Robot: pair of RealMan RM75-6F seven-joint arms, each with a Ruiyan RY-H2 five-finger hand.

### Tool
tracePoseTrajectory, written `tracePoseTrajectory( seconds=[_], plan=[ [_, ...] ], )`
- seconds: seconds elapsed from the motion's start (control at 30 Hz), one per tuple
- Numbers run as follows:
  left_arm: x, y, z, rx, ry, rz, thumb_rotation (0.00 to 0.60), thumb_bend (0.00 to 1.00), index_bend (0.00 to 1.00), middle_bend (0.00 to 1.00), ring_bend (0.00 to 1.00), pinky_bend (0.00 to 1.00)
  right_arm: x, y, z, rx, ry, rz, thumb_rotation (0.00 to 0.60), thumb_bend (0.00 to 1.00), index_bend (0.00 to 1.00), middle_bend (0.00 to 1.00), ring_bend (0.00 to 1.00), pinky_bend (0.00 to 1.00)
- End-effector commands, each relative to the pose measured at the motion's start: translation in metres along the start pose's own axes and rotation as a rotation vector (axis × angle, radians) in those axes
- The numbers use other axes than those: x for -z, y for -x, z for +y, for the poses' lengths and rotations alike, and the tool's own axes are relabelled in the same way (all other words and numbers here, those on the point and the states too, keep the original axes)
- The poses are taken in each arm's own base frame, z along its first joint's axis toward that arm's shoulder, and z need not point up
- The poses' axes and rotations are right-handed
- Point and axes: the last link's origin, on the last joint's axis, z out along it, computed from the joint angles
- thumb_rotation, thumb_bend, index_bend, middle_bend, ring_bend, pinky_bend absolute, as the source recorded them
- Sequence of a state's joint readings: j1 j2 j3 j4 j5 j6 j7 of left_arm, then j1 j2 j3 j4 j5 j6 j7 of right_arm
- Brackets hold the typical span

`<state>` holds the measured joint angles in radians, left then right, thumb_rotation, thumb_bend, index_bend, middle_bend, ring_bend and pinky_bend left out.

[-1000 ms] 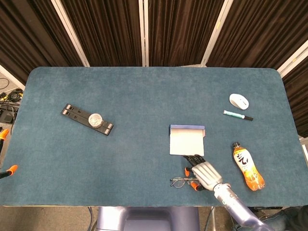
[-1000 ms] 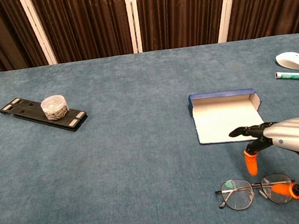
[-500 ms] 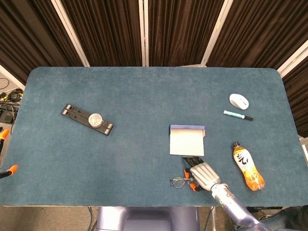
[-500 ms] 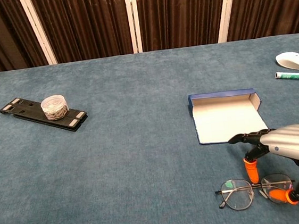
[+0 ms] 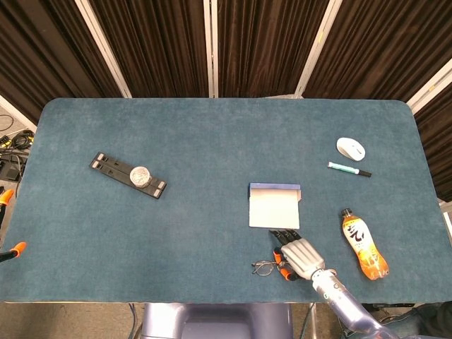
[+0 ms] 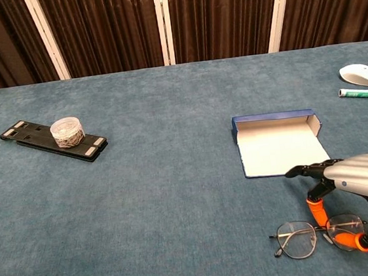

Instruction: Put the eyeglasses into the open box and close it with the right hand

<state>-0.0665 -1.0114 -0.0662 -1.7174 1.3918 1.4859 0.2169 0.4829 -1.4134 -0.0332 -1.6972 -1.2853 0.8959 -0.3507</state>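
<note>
The thin-framed eyeglasses (image 5: 264,267) (image 6: 301,241) lie flat on the blue cloth near the table's front edge. My right hand (image 5: 299,255) (image 6: 360,188) is over their right side. An orange-tipped finger comes down at the bridge and the orange-tipped thumb sits at the outer rim, so the right lens is pinched between them. The open box (image 5: 274,207) (image 6: 280,147), blue outside and white inside, lies just beyond the hand with nothing in it. My left hand shows only at the left edge of the head view.
An orange drink bottle (image 5: 364,244) lies to the right of the hand. A white mouse (image 5: 351,148) (image 6: 362,74) and a green pen (image 5: 349,169) (image 6: 365,94) sit at the far right. A black tray (image 5: 109,164) (image 6: 29,135) bearing a round container (image 6: 66,132) rests at the left.
The right hand's finger and thumb have closed in on the right lens. The eyeglasses have slid slightly to the right on the cloth.
</note>
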Motion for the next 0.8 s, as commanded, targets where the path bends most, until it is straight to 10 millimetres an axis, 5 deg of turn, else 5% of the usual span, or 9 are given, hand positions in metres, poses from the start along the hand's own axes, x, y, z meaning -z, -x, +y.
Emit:
tracePoseTrajectory(
  seconds=[0.03, 0.8],
  plan=[
    [0.0, 0.0, 0.0, 0.0, -0.001, 0.0, 0.6, 0.0, 0.0, 0.0, 0.0, 0.0, 0.0, 0.0, -0.001, -0.003, -0.003, -0.001, 0.6, 0.33, 0.58, 0.0, 0.0, 0.0],
    [-0.001, 0.001, -0.001, -0.002, -0.007, -0.001, 0.6, 0.0, 0.0, 0.0, 0.0, 0.0, -0.011, -0.024, -0.006, -0.176, 0.008, -0.003, 0.6, 0.39, 0.63, 0.0, 0.0, 0.0]
  ],
)
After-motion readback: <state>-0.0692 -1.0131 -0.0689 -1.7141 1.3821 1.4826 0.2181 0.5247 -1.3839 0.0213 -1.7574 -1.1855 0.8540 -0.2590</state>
